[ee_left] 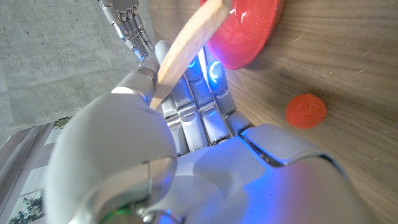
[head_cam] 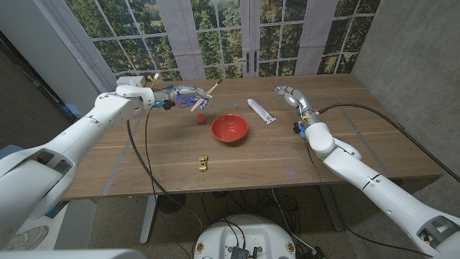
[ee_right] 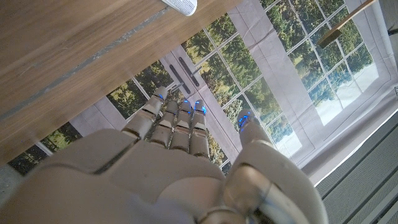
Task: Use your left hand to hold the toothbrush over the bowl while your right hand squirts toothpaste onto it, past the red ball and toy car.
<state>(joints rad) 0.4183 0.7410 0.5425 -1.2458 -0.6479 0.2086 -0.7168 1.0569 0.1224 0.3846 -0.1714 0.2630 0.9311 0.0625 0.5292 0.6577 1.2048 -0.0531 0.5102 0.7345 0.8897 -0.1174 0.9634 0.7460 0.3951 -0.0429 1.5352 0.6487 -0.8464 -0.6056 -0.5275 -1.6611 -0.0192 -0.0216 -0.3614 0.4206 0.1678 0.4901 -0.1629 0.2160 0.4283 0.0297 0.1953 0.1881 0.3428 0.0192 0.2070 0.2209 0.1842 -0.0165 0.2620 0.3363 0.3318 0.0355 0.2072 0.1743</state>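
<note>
Wooden counter point(head_cam: 287, 155) carries the task items, and we record them as follows. Our left hand point(head_cam: 175, 96) is raised over the far left part of the counter and grips the toothbrush point(head_cam: 202, 96), a pale wooden stick that angles up and toward the middle; in the left wrist view the same toothbrush point(ee_left: 186, 46) passes between the thumb and the closed fingers point(ee_left: 199, 106). The toothbrush is not over the bowl; it sits to the left of it and slightly farther back. The red bowl point(head_cam: 229, 128) stands upright near the counter's middle. The red ball point(head_cam: 202, 116) lies just beside the bowl's left rim, below the toothbrush tip, apart from both. The toy car point(head_cam: 203, 163), yellow, rests nearer the front edge, well apart from the bowl.

The toothpaste point(head_cam: 261, 111), a white tube, lies flat on the counter to the right of the bowl and a little behind it. Our right hand point(head_cam: 290, 96) hangs just beyond the tube on the right, fingers partly bent and close together, holding nothing; the right wrist view confirms the fingers point(ee_right: 180, 127) partly bent with nothing between them, and shows the tube's end point(ee_right: 180, 5) on the counter surface.
</note>
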